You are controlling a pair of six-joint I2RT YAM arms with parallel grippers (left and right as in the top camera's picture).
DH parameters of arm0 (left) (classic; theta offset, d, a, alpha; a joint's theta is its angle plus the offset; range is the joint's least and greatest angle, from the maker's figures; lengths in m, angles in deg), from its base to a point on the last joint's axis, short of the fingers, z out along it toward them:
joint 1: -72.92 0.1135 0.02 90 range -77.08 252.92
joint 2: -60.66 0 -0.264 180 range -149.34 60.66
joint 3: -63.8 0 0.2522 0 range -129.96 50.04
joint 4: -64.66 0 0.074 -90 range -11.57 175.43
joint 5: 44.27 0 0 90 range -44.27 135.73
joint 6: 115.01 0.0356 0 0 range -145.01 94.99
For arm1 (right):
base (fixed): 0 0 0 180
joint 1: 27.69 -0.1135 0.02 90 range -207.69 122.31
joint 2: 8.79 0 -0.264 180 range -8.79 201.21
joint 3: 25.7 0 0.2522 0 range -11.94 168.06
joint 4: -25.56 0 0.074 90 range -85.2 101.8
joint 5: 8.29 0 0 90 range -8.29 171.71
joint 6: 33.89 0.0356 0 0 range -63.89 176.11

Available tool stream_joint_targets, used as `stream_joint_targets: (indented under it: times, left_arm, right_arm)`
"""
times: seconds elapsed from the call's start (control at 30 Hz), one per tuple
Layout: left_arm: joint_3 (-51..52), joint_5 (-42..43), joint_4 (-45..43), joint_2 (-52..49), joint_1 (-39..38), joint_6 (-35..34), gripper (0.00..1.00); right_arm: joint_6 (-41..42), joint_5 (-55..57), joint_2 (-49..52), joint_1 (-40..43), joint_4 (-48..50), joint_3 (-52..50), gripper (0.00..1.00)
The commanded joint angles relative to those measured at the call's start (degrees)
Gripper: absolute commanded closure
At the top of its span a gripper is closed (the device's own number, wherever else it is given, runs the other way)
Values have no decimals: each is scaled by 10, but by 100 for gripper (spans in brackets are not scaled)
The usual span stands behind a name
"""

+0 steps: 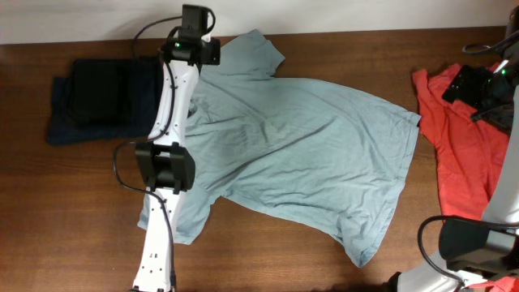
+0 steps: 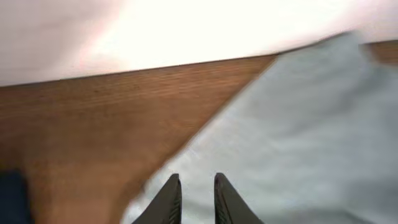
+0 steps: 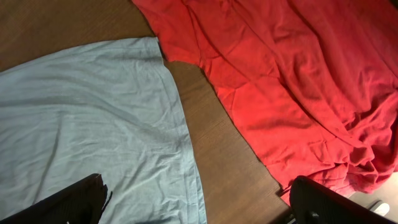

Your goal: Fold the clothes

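T-shirt [image 1: 308, 138], grey-blue, lies spread; I see left pincer [image 2: 196, 178] barely parted at its eleven o'clock, right pincer [image 3: 196, 186] wide open.

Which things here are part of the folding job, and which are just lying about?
Job:
- grey-blue T-shirt, spread out mid-table
- red T-shirt, crumpled on the right
- navy pile, on the left

Lying about:
- nothing loose in view; apart from the arms, only the table under the clothes
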Motion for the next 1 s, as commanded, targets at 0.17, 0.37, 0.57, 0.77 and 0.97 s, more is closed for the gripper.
stream_joint_targets:
  times: [0.17, 0.37, 0.57, 0.77, 0.97]
  left_arm:
    - [-45, 18, 182, 173, -7, -68, 78]
    - [-45, 18, 259, 267, -6, -73, 71]
    - [-45, -5, 348, 346, 8, -71, 66]
    - [-40, 27, 383, 389, 55, -69, 54]
    - [-29, 119, 383, 406, 107, -49, 34]
  right_arm:
    - [7, 9, -2, 2, -2, -2, 1]
    - [7, 9, -2, 2, -2, -2, 1]
    - [7, 9, -2, 2, 7, -2, 1]
    - [-1, 7, -2, 2, 69, -1, 1]
    - [-90, -84, -3, -6, -4, -2, 23]
